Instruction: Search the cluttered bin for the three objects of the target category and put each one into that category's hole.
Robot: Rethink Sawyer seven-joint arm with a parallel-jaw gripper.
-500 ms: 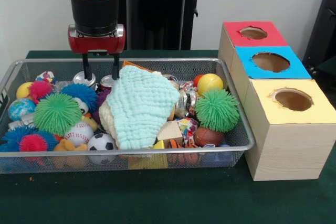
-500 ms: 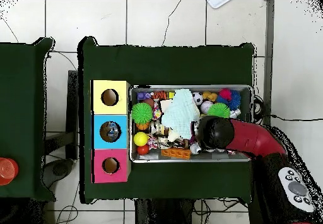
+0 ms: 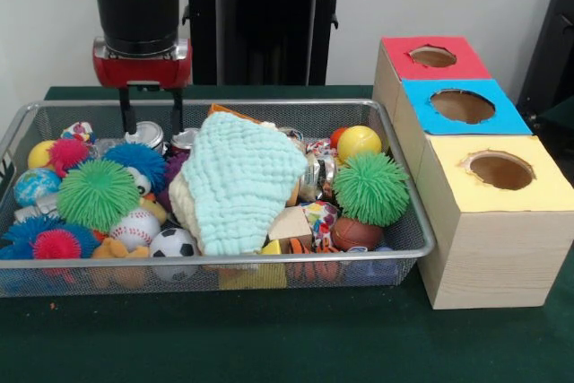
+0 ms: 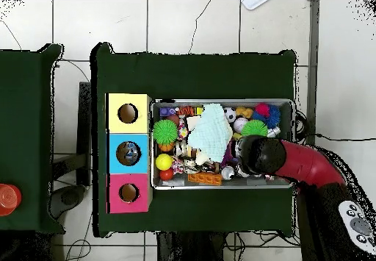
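The wire-mesh bin (image 3: pixel 269 106) is full of toys; it also shows in the overhead view (image 4: pixel 220 102). My gripper (image 3: pixel 152 125) hangs open at the bin's back left, its two fingers either side of and just above a silver can (image 3: pixel 144 135). A second silver can (image 3: pixel 184 138) lies right of it, beside a pale green cloth (image 3: pixel 242 177) that covers the bin's middle. A third can does not show clearly. In the overhead view the arm (image 4: pixel 294 162) hides the gripper.
A wooden box stands right of the bin with a red hole (image 3: pixel 433 56), a blue hole (image 3: pixel 462 106) and a yellow hole (image 3: pixel 500 169). Spiky rubber balls (image 3: pixel 369 187), a yellow ball (image 3: pixel 358 142) and small sports balls (image 3: pixel 173 243) crowd the bin.
My gripper has shifted left along the bin's back wall in the front view, and slightly up. It now straddles the left can instead of the gap between the two cans.
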